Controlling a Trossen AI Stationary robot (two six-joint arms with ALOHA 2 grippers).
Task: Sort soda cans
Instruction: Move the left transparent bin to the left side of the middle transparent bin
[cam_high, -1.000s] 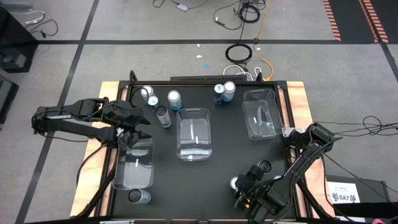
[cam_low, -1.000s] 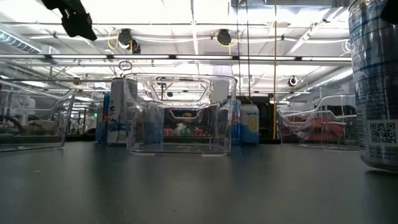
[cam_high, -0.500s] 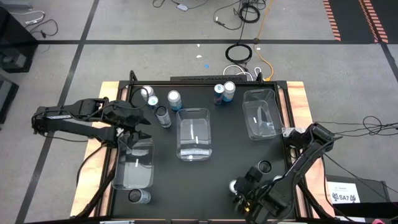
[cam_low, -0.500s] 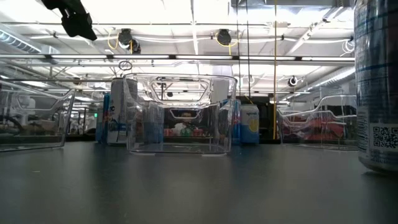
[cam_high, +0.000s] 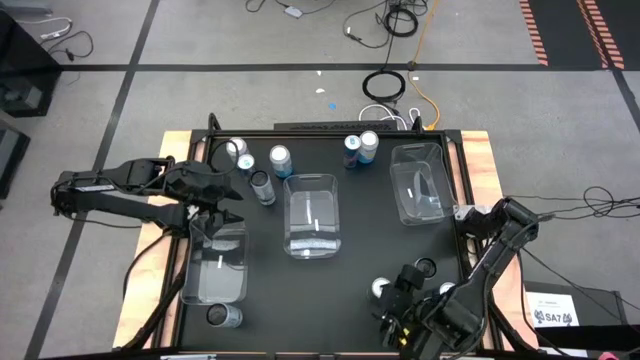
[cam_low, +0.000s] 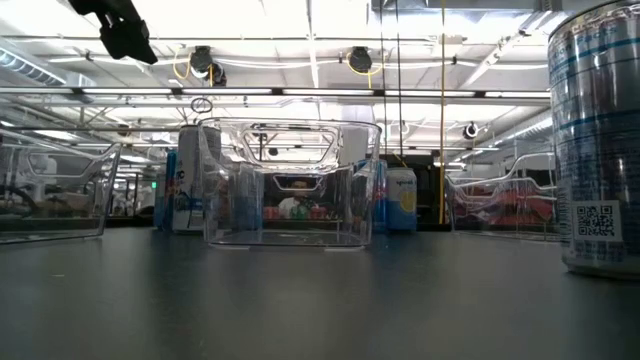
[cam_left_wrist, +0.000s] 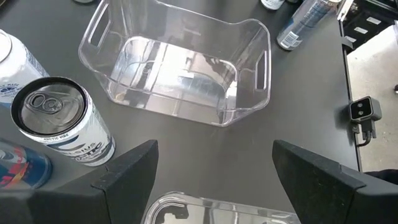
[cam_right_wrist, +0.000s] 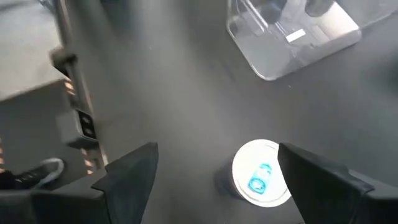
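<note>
A silver-white soda can (cam_right_wrist: 261, 180) with a blue tab stands upright on its base near the table's right front (cam_high: 381, 289) (cam_low: 597, 140). My right gripper (cam_right_wrist: 216, 149) hangs open above it, apart from it (cam_high: 398, 308). A dark can (cam_high: 425, 268) stands just right of it. My left gripper (cam_left_wrist: 214, 146) waits open over the far end of the left bin (cam_high: 215, 262), high in the low view (cam_low: 120, 30). Several more cans (cam_high: 262, 185) (cam_high: 360, 145) stand at the far side, one (cam_left_wrist: 59, 121) near my left gripper, and another (cam_high: 224, 316) stands at the near left.
Three clear plastic bins stand on the dark table: the left one, a middle one (cam_high: 312, 214) (cam_left_wrist: 186, 68) and a right one (cam_high: 418, 182) (cam_right_wrist: 292, 37). Bare table lies between the middle bin and the near edge. Cables lie on the floor beyond the far edge.
My right gripper has risen straight up off the silver-white can at the right front, rolling a little. The can stays upright on the table, shifted slightly, and is still partly hidden by the gripper in the high view.
</note>
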